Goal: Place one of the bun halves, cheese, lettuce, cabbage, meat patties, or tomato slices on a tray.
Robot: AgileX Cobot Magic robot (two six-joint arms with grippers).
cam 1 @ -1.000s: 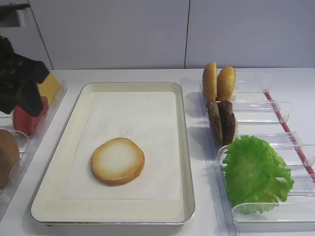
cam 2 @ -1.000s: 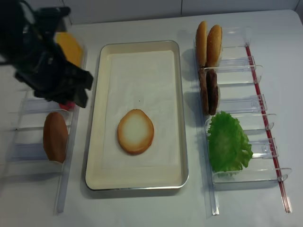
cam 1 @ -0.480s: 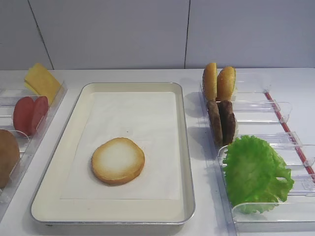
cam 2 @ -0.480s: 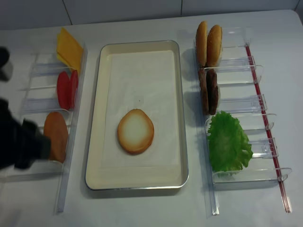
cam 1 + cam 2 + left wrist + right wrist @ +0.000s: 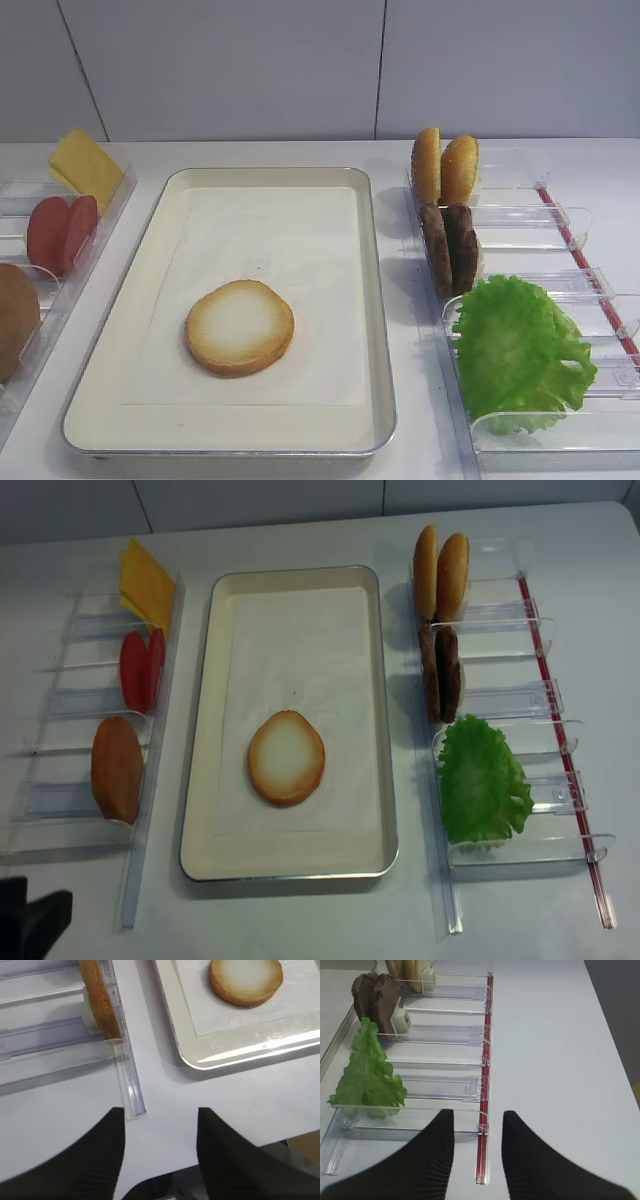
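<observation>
A: Where's the bun half [image 5: 239, 326]?

B: Flat on the paper liner in the tray [image 5: 375, 300], cut face up, nothing touching it. That placement looks done.

A: And the grippers?

B: The left gripper [image 5: 159, 1132] hangs over the bare table just off the tray's near corner, jaws apart, holding nothing. The right gripper [image 5: 478, 1147] is spread and empty too, held short of the near end of the rack beside the lettuce [image 5: 369, 1077].

A: Next?

B: Likely a reach to a rack for another ingredient

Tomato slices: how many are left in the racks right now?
2. Both tomato slices stand on edge, side by side, in the left rack, between the cheese and the brown bun. None visibly hidden.
</observation>
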